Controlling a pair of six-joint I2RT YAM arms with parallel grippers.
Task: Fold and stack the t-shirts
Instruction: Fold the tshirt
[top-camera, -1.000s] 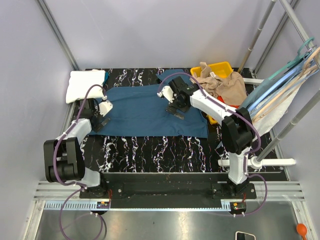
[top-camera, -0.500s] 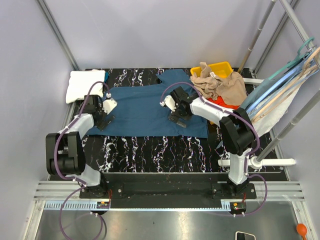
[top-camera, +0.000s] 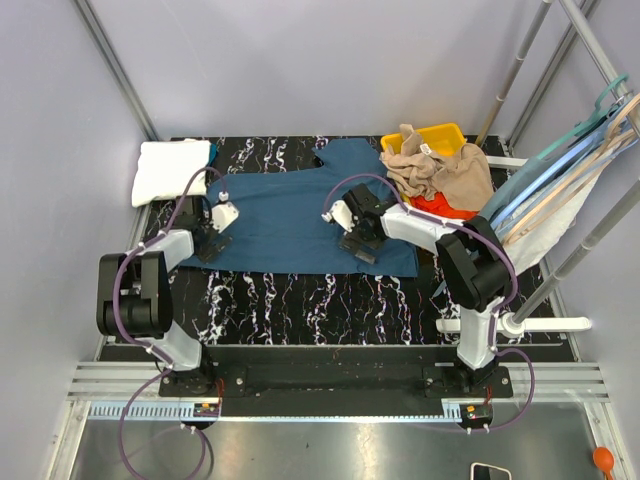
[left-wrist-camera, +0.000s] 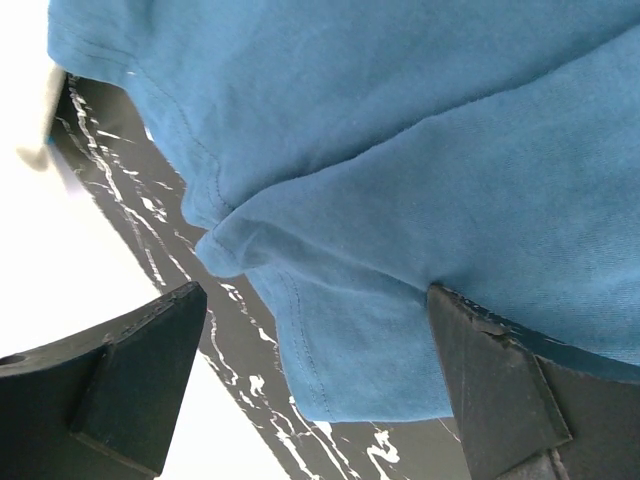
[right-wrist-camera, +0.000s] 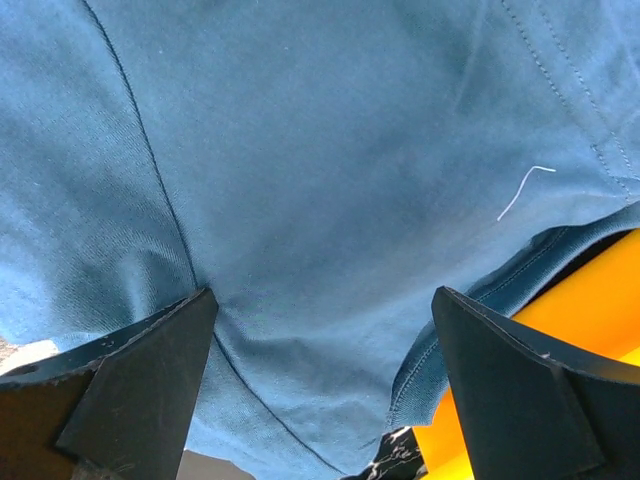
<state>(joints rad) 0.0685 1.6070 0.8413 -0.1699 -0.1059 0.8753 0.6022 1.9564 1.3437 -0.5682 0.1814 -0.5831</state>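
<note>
The dark teal t-shirt (top-camera: 300, 215) lies spread on the marbled table (top-camera: 300, 295). The left gripper (top-camera: 207, 243) is over its rumpled left edge and the right gripper (top-camera: 360, 245) over its right part beside the yellow bin (top-camera: 445, 133), both with jaws wide apart and holding nothing. Likely faults: the left jaws may close on the bunched hem and take one layer only, skewing the fold, and the right may drag cloth against the bin. Against a second ago, the right gripper stands closer to the near hem.
</note>
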